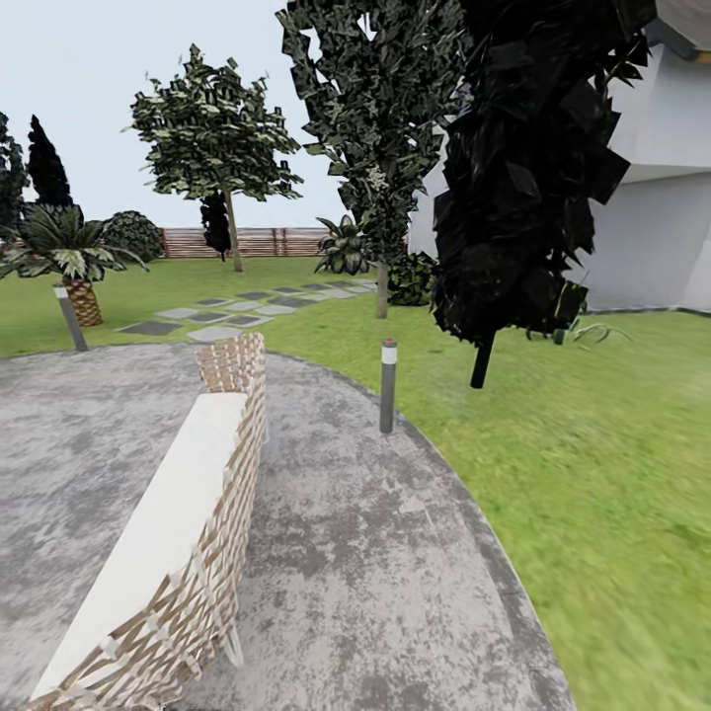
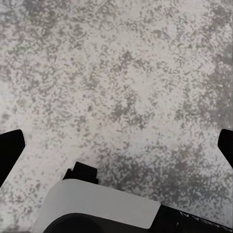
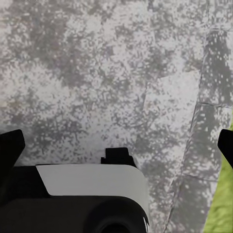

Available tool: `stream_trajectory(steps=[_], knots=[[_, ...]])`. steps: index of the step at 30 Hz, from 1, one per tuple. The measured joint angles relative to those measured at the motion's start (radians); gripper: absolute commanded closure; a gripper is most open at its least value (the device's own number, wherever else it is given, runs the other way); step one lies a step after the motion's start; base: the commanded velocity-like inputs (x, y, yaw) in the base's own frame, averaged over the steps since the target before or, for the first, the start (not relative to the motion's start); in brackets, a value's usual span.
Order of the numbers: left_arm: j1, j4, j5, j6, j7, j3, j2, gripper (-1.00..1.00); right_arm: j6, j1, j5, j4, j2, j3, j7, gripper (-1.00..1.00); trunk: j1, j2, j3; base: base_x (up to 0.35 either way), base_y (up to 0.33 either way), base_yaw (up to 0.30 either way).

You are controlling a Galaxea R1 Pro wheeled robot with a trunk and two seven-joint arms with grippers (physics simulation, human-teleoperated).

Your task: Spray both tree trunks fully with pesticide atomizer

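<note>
A tall tree (image 1: 219,148) stands upright on the lawn (image 1: 592,474) before the slatted fence (image 1: 257,242).

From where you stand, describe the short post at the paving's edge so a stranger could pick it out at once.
Start at the grey paved circle and follow its right-hand curve where it meets the lawn. The post stands upright just inside that edge, right of the woven bench. Unlike the other post near the palm at far left, it stands alone and has a white cap with a red tip.
</note>
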Motion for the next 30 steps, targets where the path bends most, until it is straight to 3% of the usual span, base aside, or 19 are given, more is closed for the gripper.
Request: stream_trajectory(steps=[22, 30], knots=[[0.000, 0.000, 0.003, -0.001, -0.001, 0.000, 0.001, -1.00, -0.003, 0.000, 0.005, 0.001, 0.001, 0.004, 0.000, -1.00, 0.000, 0.000, 0.000, 0.000, 0.000, 0.275], [0.000, 0.000, 0.003, -0.001, -0.001, 0.000, 0.000, -1.00, -0.003, 0.000, 0.006, 0.001, 0.001, 0.005, 0.000, -1.00, 0.000, 0.000, 0.000, 0.000, 0.000, 0.095]])
